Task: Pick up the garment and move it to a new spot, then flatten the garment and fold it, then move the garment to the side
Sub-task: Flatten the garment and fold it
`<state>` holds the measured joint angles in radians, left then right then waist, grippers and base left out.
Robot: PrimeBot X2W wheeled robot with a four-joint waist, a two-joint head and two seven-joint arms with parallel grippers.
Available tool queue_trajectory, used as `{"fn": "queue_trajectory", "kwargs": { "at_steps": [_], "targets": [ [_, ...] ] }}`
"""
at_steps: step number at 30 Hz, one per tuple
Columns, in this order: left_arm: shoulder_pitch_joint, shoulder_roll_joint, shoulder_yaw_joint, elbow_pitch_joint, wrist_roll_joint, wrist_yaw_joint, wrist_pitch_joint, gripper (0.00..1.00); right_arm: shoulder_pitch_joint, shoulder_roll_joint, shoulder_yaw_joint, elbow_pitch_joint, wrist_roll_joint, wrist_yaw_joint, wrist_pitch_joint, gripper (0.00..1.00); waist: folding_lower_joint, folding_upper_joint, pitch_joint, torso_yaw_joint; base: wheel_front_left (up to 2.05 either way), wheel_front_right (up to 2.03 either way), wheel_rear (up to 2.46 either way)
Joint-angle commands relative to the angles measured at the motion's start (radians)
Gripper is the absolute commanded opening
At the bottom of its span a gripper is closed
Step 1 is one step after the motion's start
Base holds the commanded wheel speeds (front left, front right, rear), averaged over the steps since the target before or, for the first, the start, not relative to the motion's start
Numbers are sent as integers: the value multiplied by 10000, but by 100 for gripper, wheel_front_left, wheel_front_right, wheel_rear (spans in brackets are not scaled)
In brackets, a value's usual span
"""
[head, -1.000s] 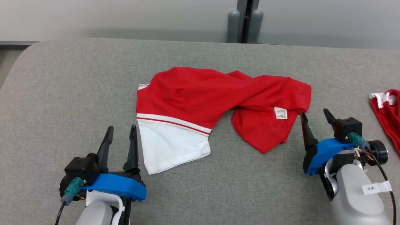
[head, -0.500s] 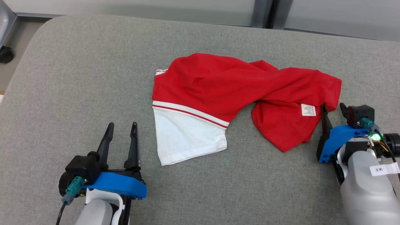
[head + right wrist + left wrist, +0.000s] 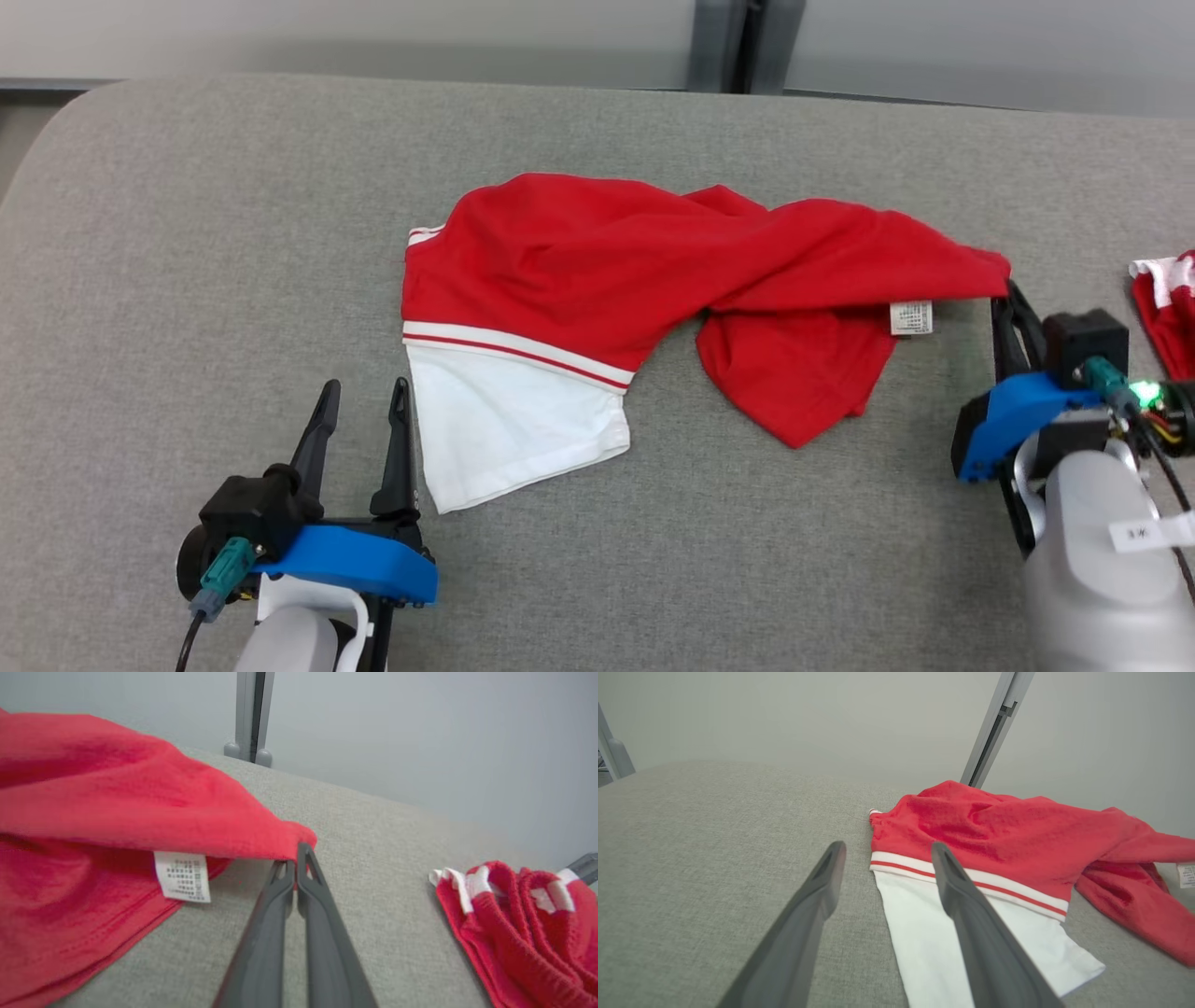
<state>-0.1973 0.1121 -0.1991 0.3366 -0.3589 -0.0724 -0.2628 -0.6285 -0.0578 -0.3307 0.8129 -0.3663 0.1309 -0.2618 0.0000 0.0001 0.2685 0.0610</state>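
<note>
The garment (image 3: 597,271) is a red shirt with a white striped sleeve (image 3: 504,420), lying crumpled on the grey table (image 3: 187,233). My right gripper (image 3: 1006,297) is shut on the shirt's right corner and holds it lifted a little off the table; in the right wrist view the corner (image 3: 299,837) is pinched between the fingertips (image 3: 295,858), with a white label (image 3: 182,876) hanging to the left. My left gripper (image 3: 362,396) stands open just left of the white sleeve (image 3: 934,933), with nothing between its fingers (image 3: 822,891).
A second red and white cloth (image 3: 1167,308) lies bunched at the table's right edge, close to my right wrist; in the right wrist view this cloth (image 3: 518,919) sits to the right of the fingers. A grey post (image 3: 742,42) stands behind the table.
My right gripper has shut on the shirt's right corner and pulled it out to the right, lifting it. The left gripper has stayed open in place. The head camera has shifted.
</note>
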Motion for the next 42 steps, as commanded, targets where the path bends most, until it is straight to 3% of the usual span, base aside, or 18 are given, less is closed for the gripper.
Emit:
{"fn": "queue_trajectory", "kwargs": {
  "at_steps": [1, 7, 13, 14, 15, 16, 17, 27, 42],
  "targets": [
    [107, -38, 80, 27, 72, -52, -27, 100, 565, 13, 147, -328, 76, -3, -38, 0, 0, -1, -178, -227, 0, 0, 0],
    [239, -93, 178, 54, 158, -122, -27, 100, 2203, -251, 365, -1834, -318, -3, -30, 0, 0, -1, -372, -687, 0, 0, 0],
    [156, -110, 190, 97, 268, -203, -27, 100, 3118, -240, 226, -2225, -308, -3, 291, 0, 0, -1, -339, -839, 0, 0, 0],
    [132, -119, 193, 106, 262, -221, -27, 100, 3204, -204, 186, -2200, -269, -3, 281, 16, 0, -1, -340, -839, 0, 0, 0],
    [122, -125, 193, 122, 278, -230, -27, 100, 3290, -171, 147, -2157, -222, -3, 272, 43, 0, -1, -348, -838, 0, 0, 0],
    [127, -128, 188, 135, 299, -233, -27, 100, 3367, -137, 124, -2095, -131, -3, 243, 97, 0, -1, -361, -834, 0, 0, 0],
    [141, -127, 190, 156, 314, -236, -27, 100, 3418, -97, 110, -2072, -75, -3, 221, 100, 0, -1, -384, -832, 0, 0, 0],
    [490, -171, 267, 133, 441, -309, -27, 100, 4083, 70, 307, -2223, 995, -3, 2, 100, 0, -1, -894, -978, 0, 0, 0],
    [1110, -293, 48, 438, 334, -241, -11, 100, 4787, 69, 1996, -3993, 3844, -3, -40, 100, 0, -1, -2046, -822, 0, 0, 0]
  ]
}}
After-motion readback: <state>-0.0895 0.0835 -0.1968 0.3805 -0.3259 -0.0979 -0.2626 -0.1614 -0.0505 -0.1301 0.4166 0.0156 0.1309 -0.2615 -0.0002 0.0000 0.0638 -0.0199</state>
